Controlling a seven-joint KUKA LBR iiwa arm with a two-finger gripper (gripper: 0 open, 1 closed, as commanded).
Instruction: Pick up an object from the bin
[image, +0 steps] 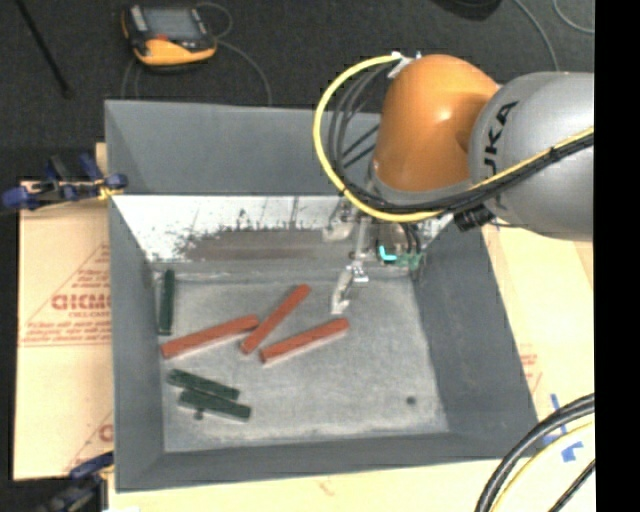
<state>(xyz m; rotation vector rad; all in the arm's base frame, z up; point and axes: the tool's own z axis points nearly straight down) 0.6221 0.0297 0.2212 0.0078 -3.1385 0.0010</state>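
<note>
I log three orange-red sticks (209, 337) and three dark green sticks (203, 383) in the speckled grey bin (380, 390). Wrist cover (425, 120) orange, cable (319, 125) yellow.

The grey metal bin (470, 330) has a flat, pale floor. Three red-brown bars lie on it near the middle: the left bar (210, 337), the middle bar (275, 318) and the right bar (304, 342), close together. One dark green stick (165, 301) lies along the left wall. A green pair (208, 395) of similar sticks lies side by side near the front left corner.
</note>
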